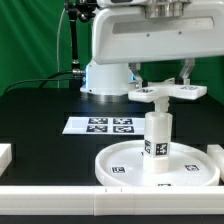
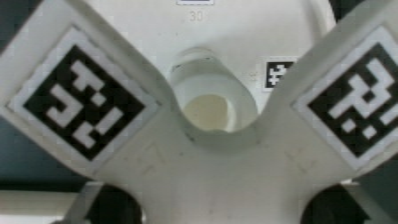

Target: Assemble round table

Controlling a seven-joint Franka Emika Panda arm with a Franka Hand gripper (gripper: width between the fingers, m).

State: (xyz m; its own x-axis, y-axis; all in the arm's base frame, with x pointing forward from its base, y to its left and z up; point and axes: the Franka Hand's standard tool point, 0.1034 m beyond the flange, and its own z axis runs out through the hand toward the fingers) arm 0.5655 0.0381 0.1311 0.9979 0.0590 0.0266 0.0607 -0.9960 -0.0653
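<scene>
Your fingers (image 1: 186, 70) stand well apart, one on each side of the cross base (image 1: 166, 93), and press against it. The gripper (image 1: 162, 84) is thus clamped on that part and carries it level in the air. The cross base hangs directly over the leg (image 1: 157, 138). Its hub sits just above the leg's top, though from the exterior view you cannot tell whether the two touch.

The leg stands upright at the middle of the round disc (image 1: 120, 168), with a tag on its side facing the camera. The disc lies flat on the black table (image 1: 40, 110), just behind the white front rail (image 1: 100, 200). The marker board (image 1: 100, 125) lies on the table behind the disc, toward the exterior view's left and apart from it.

In the wrist view, two arms of the cross base spread out, each bearing a large tag. A round hollow (image 2: 210, 108) sits between them.
</scene>
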